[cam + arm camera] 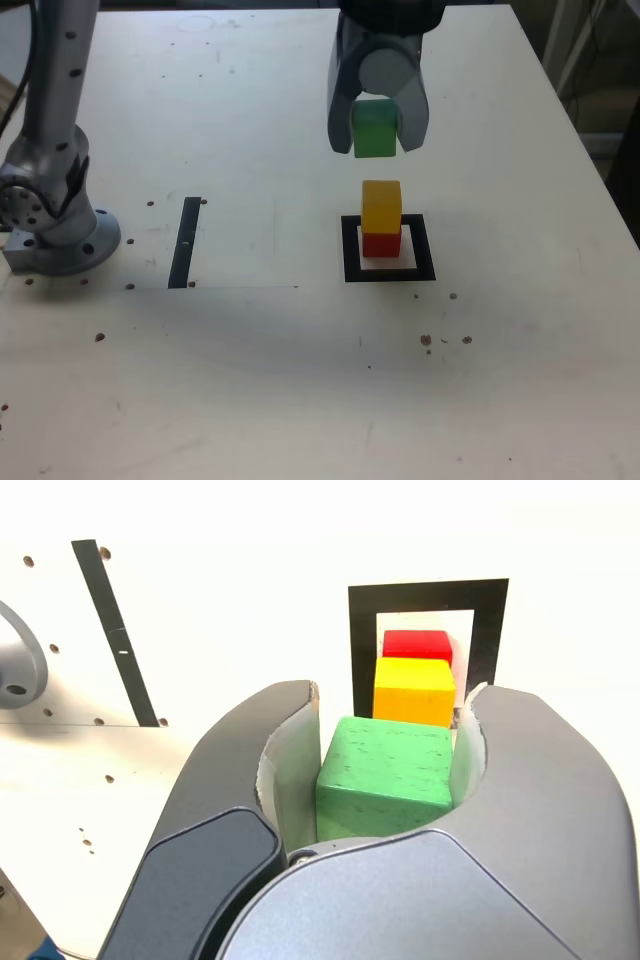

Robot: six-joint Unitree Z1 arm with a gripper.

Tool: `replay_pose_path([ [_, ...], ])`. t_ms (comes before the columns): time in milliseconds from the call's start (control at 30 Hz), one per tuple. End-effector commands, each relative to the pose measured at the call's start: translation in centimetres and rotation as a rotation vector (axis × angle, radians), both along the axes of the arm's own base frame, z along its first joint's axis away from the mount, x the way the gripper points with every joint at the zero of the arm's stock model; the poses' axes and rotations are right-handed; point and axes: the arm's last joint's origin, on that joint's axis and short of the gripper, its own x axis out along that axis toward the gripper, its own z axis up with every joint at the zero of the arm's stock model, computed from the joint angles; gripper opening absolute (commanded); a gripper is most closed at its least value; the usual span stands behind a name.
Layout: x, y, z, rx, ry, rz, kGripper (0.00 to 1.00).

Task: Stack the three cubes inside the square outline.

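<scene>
On the table: pale, matte top (520,380) with scattered small dark holes and specks; it fills almost the whole exterior view.
Room: only a strip shows past the far right corner in the exterior view, dim, with pale upright bars; too dark to tell more.
Arm base: grey round mount (55,235) bolted to the table at the exterior view's left, with the grey arm column rising out of frame.
Black strip: thin straight strip (185,242) lying flat on the table, between the arm base and the square outline, well apart from both.
Square outline: thick black frame (349,250) with a pale centre, flat on the table, right of the middle in the exterior view.
Red cube: red cube (380,243) sits on the pale centre, inside the outline.
Yellow cube: yellow cube (381,205) rests directly on top of the red one, roughly square to it.
Claw: dark grey claw (377,130) hangs above the stack, pointing down; jaws nearly closed, pressed on two opposite faces of a cube.
Green cube: green cube (375,128) is gripped between the jaws, clear of the table, above the yellow cube with a visible gap between them.
Wrist view: green cube (385,775) wedged between the pale inner faces of the jaws; yellow cube (414,690) and red cube (417,645) line up beyond it within the outline (490,620).
</scene>
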Motion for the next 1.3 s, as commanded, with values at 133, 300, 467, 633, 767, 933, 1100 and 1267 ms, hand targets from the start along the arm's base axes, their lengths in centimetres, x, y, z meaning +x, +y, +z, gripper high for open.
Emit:
replay_pose_path([
  [133, 1.1, -0.4, -1.7, -0.007, 0.039, 0.0, 0.17],
  [300, 1.4, -1.1, -2.9, -0.006, 0.055, -0.009, 0.17],
  [467, 1.3, -1.2, -3.1, -0.008, 0.059, -0.01, 0.17],
  [633, 1.6, -1.4, -3.3, -0.041, 0.062, -0.003, 0.17],
  [767, 2.0, -1.6, -3.5, -0.063, 0.058, 0.003, 0.17],
  [933, 2.3, -1.4, -3.5, -0.065, 0.051, 0.007, 0.17],
  [1100, 2.2, -0.9, -3.5, -0.053, 0.055, 0.011, 0.17],
  [1267, 2.2, -0.4, -3.9, -0.046, 0.071, 0.014, 0.17],
])
